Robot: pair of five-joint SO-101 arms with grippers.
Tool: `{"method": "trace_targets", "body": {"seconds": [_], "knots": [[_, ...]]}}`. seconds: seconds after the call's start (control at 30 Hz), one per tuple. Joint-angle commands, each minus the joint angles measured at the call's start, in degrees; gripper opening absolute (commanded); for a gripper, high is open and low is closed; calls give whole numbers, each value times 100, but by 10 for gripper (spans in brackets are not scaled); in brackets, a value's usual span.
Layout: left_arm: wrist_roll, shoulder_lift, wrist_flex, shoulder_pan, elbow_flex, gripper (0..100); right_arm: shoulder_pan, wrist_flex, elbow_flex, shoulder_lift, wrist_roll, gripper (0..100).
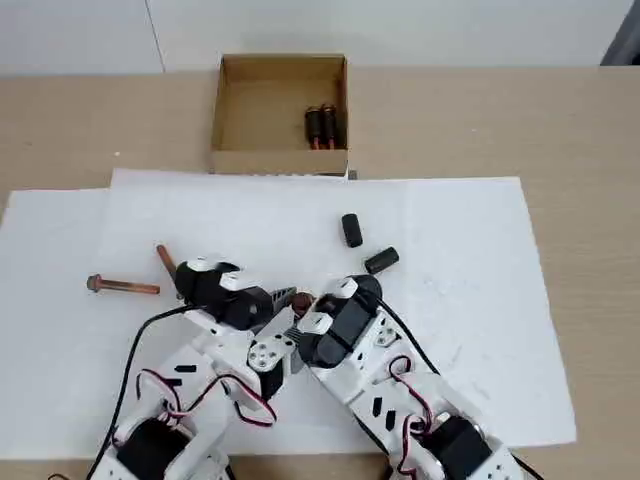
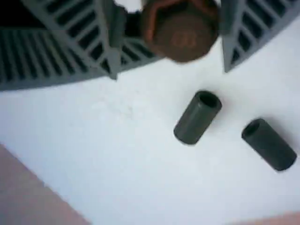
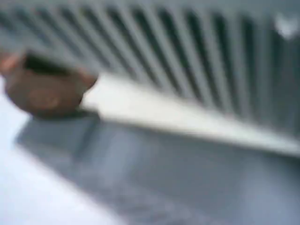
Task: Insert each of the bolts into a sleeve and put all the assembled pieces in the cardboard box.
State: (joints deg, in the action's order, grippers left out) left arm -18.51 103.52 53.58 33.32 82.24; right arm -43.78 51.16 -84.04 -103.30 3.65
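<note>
Your left gripper sits near the middle of the white sheet, nose to nose with your right gripper. Between them is the held bolt. In the left wrist view the left gripper has its ribbed grey fingers drawn in narrow on either side of the held bolt, whose brown head faces the camera. The right wrist view shows that same brown head close against a ribbed grey surface. From these pictures you cannot tell whether the right gripper grips anything.

Just beyond the grippers, a little to the right of where they meet, two black sleeves lie loose on the sheet, near each other but apart: the far sleeve and the near sleeve, which lies slanted.

To the left of your left arm there are two more bolts on the sheet. The flat bolt lies crosswise with its head to the left. The slanted bolt runs toward the arm, and its near end is hidden behind the arm.

The cardboard box stands on the counter at the far edge of the sheet. Two assembled pieces lie side by side against its right wall
</note>
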Motion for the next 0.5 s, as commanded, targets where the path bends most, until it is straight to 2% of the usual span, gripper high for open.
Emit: {"method": "trace_targets", "body": {"seconds": [0.0, 0.13, 0.23, 0.37, 0.47], "knots": [[9, 44, 62, -9, -488, 141, -48, -154, 9, -48, 44, 3], [18, 35, 79, -26, -769, 137, -40, -154, -18, -48, 44, 3], [26, 35, 79, -316, -760, 129, -31, -154, -18, -48, 44, 3], [35, 35, 62, -835, -752, 6, -13, -145, 18, -57, 35, 3], [308, 35, 79, -1275, -743, 7, 251, -127, 26, -57, 26, 3]]}}
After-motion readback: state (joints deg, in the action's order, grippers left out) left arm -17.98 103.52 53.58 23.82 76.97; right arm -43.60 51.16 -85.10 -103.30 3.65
